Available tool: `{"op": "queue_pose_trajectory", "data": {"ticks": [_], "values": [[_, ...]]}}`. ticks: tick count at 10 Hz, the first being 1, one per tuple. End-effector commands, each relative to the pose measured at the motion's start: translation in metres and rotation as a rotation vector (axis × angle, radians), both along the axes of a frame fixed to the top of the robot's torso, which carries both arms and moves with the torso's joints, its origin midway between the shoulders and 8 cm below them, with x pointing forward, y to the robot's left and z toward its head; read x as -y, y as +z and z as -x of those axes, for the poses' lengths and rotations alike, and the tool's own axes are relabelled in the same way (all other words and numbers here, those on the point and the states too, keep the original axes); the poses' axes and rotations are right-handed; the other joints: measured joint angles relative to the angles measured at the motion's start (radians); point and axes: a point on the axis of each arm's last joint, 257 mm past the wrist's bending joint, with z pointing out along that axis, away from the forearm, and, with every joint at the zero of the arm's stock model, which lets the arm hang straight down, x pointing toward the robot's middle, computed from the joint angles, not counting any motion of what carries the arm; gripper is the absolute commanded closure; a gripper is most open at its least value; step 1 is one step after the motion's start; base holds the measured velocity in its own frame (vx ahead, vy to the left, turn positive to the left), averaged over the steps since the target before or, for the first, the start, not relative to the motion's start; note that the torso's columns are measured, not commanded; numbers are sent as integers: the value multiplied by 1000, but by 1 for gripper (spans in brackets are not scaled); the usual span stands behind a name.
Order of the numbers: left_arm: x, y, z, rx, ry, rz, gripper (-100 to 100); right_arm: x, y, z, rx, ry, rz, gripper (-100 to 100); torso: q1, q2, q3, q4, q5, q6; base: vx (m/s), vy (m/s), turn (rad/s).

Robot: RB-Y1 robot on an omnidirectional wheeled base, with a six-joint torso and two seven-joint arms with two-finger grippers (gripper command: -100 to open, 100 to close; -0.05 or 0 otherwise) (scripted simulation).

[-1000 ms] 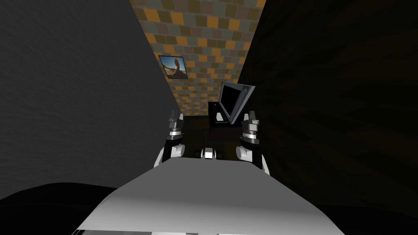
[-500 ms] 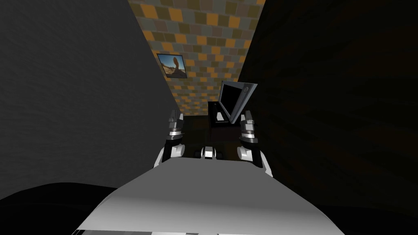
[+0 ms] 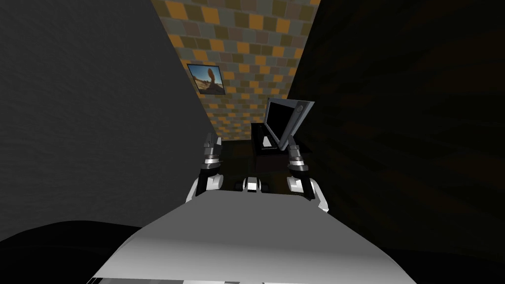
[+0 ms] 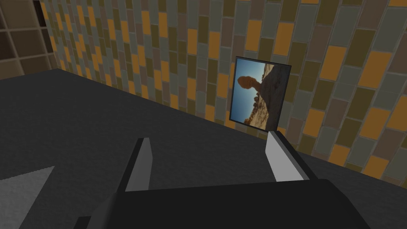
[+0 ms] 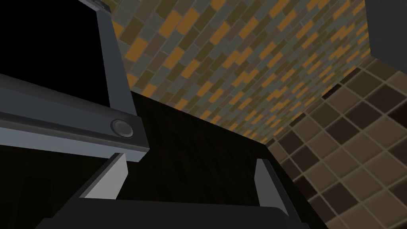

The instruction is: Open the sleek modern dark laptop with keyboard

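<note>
The laptop (image 3: pixel 281 121) stands open on a small dark stand (image 3: pixel 266 155) ahead of me, its grey-framed black screen raised steeply and a pale patch showing on its base. My right gripper (image 3: pixel 292 143) is open, just below the screen's near corner. In the right wrist view that grey screen frame (image 5: pixel 115 115), with a round stud at its corner, sits right above one of my fingers (image 5: pixel 107 181) and nothing lies between the two. My left gripper (image 3: pixel 212 140) is held up open to the left, away from the laptop, fingers (image 4: pixel 141 167) apart.
A grey wall (image 3: pixel 89 108) runs close along my left and a very dark wall (image 3: pixel 404 123) along my right, forming a narrow passage. A tiled orange-and-grey back wall (image 3: pixel 246 44) carries a framed picture (image 3: pixel 207 79). The floor beside the stand is dark.
My right gripper has moved left, inward, toward the screen's lower corner. The laptop lid looks a little nearer. The left arm has stayed put.
</note>
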Motion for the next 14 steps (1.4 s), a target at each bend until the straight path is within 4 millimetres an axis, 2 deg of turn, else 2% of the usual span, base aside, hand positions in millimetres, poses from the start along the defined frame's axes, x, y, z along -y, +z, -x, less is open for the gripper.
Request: {"op": "queue_pose_trajectory", "data": {"ticks": [1, 10, 11, 14], "values": [[0, 0, 0, 0, 0, 0, 0, -7, -13, -10, -17, -49, 140, -100, 0, 1, 1, 0, 0, 0, 57, 71, -47], [0, 0, 0, 0, 0, 0, 0, -22, -71, -50, -58, -228, 680, -100, -1, 2, 1, 1, 0, 0, 70, 80, -53], [0, 0, 0, 0, 0, 0, 0, -22, -71, -50, -56, -231, 689, -100, -1, 2, 1, 1, 0, 0, 44, 59, -19], [0, 0, 0, 0, 0, 0, 0, -21, -96, -64, -68, -283, 891, -100, 0, 1, 1, 0, 0, 0, 53, 63, -48]]}}
